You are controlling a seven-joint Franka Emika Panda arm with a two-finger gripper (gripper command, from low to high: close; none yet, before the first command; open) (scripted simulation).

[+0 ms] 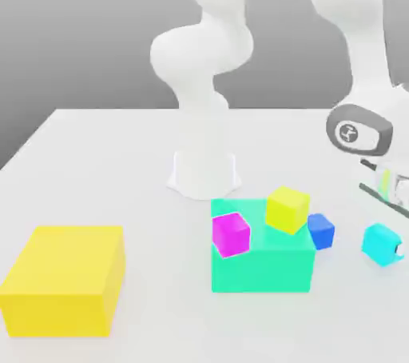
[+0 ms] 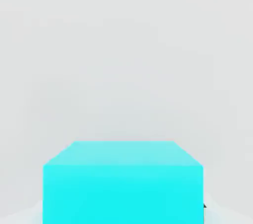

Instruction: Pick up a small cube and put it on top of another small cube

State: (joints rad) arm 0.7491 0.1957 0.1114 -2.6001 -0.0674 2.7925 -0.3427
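The small cyan cube (image 1: 378,242) sits at the exterior view's far right, on or just above the table. My gripper (image 1: 390,246) comes down onto it from the white hand (image 1: 361,131), and a dark fingertip (image 1: 398,252) presses its right side. In the hand view the cyan cube (image 2: 122,183) sits very close, centred between the jaws, which are shut on it. The small yellow cube (image 1: 287,209) rests tilted on top of the large teal-green block (image 1: 264,261), to the left of the cyan cube.
A small magenta cube (image 1: 231,234) leans at the teal block's front left corner. A darker blue small cube (image 1: 321,230) lies between the teal block and the cyan cube. A large yellow block (image 1: 64,280) stands at front left. The arm's base (image 1: 204,173) rises behind.
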